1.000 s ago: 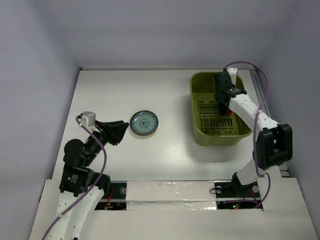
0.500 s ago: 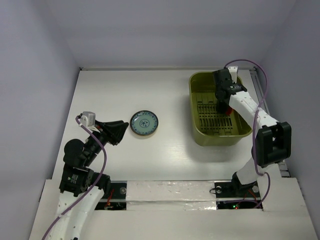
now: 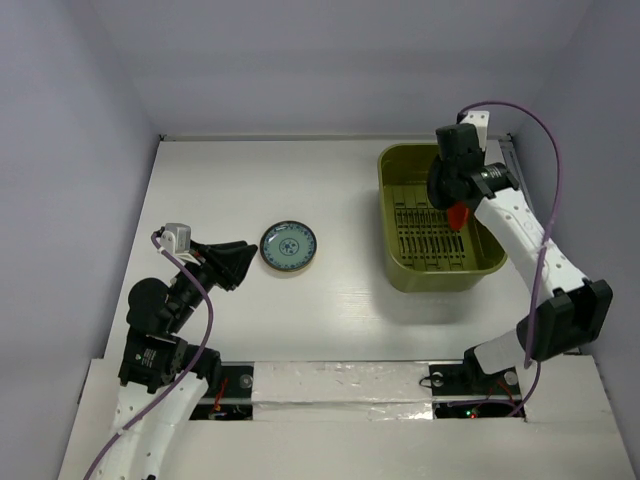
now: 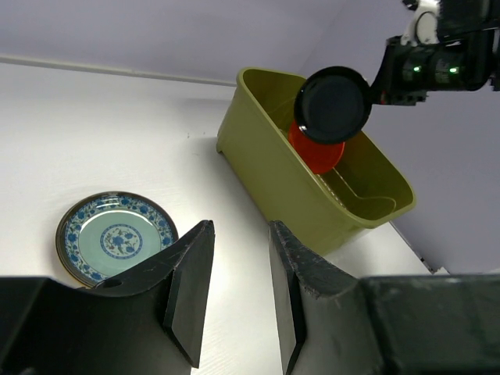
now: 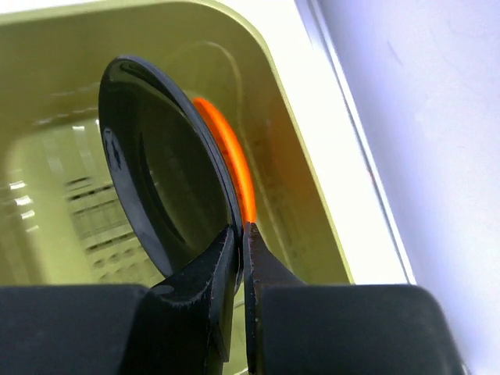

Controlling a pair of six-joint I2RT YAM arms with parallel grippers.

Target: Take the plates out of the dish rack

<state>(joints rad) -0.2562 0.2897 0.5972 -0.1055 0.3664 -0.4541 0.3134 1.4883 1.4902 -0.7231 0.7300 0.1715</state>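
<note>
The olive-green dish rack (image 3: pixel 395 265) stands at the right; it also shows in the left wrist view (image 4: pixel 258 168). My right gripper (image 3: pixel 447 195) is over it, shut on the rim of a glossy black plate (image 5: pixel 160 195) that it holds on edge above the ribbed insert (image 3: pixel 430 235). The black plate also shows in the left wrist view (image 4: pixel 336 105). The orange-red plate (image 5: pixel 226 160) is right behind it, low in the rack (image 4: pixel 316 152); whether they touch is unclear. The teal-blue patterned plate (image 3: pixel 289 246) lies flat on another plate on the table (image 4: pixel 117 238). My left gripper (image 3: pixel 240 262) is open and empty just left of it. The edge of a beige or amber plate shows under the teal-blue plate.
White walls close the table at the back and both sides. The rack sits near the right edge of the table (image 3: pixel 515 200). My right arm's purple cable (image 3: pixel 545 150) arcs above the rack.
My right gripper has risen and shifted slightly toward the back of the rack with the black plate, and its elbow has swung right. The left arm and teal-blue plate have not moved.
</note>
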